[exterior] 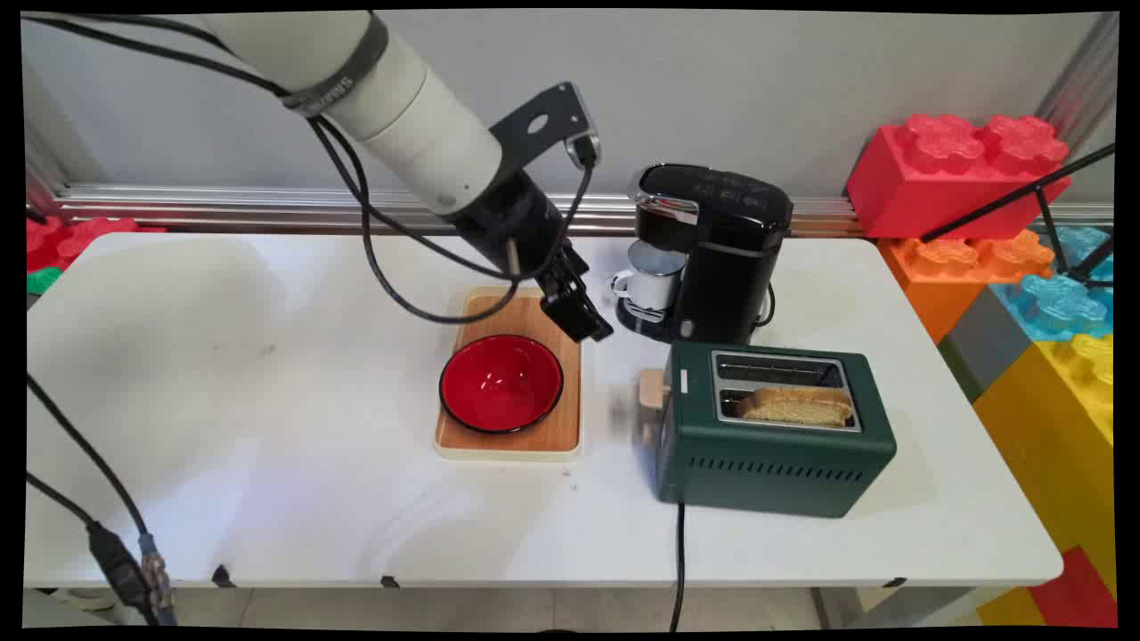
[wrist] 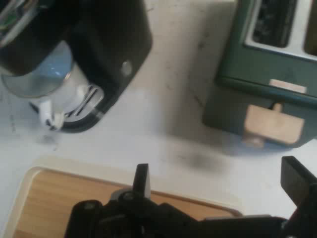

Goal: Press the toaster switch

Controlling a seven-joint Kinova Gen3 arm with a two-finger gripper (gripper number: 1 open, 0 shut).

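Toaster [exterior: 775, 445], green, sits nearest, one bread slice [exterior: 795, 407] in its front slot. Fingers apart and empty, the tool [exterior: 577, 313] hovers over the wooden tray's [exterior: 534, 312] far right corner, beside the red bowl [exterior: 500, 383], which is empty. Swinging right could knock the white mug [exterior: 650, 278] under the coffee machine [exterior: 712, 249] on the worktop [exterior: 267, 427].

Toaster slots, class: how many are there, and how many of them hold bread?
2 slots in the green toaster: the far slot looks empty, and the near slot holds one slice of toast. Anything sunk deep in the far slot would be hidden.
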